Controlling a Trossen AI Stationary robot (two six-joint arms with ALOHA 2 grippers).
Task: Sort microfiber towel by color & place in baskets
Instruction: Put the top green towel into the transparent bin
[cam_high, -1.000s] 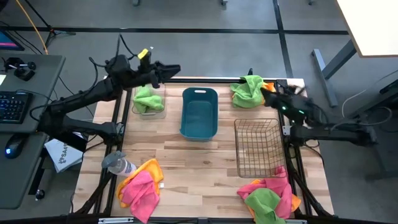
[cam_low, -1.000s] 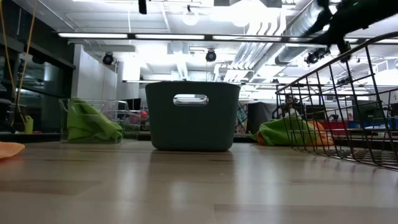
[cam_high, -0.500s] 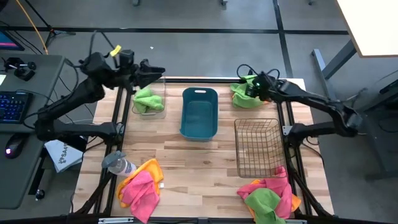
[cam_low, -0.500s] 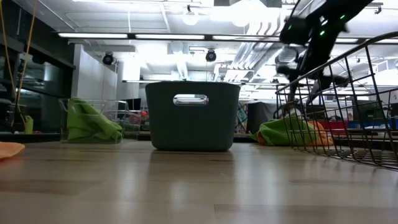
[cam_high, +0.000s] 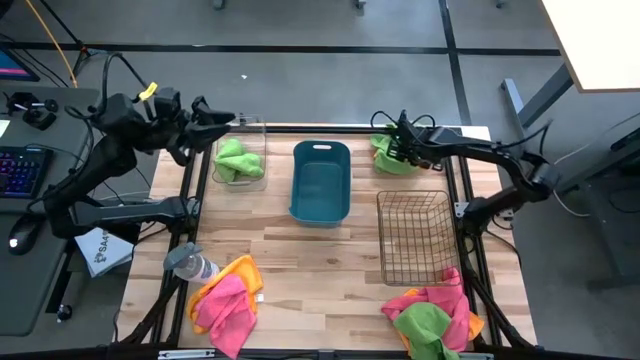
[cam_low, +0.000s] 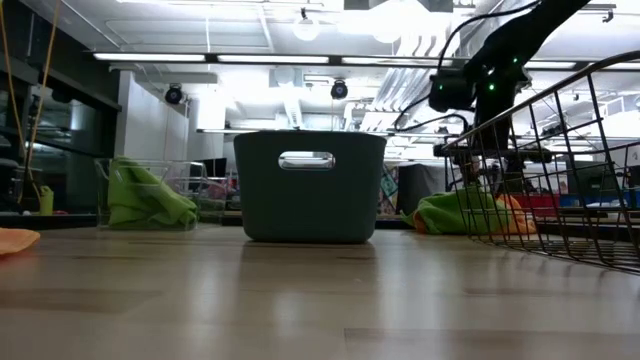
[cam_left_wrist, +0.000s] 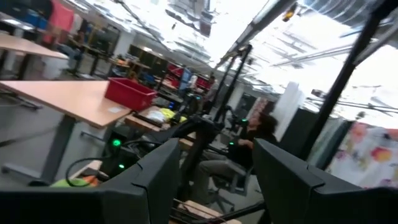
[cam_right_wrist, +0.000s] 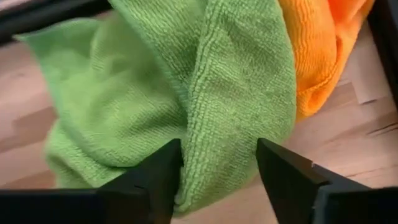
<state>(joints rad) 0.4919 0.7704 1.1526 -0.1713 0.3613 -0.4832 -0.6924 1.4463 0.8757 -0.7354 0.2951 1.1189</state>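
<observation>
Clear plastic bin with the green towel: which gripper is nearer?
Left. The left gripper hovers at the clear plastic bin by its back-left edge; the right gripper is across the table over a green microfiber towel.

Likely robotics lab, exposed ceiling ducts (cam_low: 440, 60), workbenches (cam_left_wrist: 68, 93), keyboard (cam_high: 22, 170)

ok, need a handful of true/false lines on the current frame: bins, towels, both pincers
1. The clear bin holds a green towel. True.
2. The teal tub holds a pink towel. False: it is empty.
3. The right pincer is down at the green towel near the table's far right corner, fingers open around a fold. True.
4. The wire basket has an orange towel in it. False: nothing in it.
5. The left pincer grips a towel. False: it is open, empty, at the clear bin's far edge.
6. An orange towel lies against that green towel. True.
</observation>
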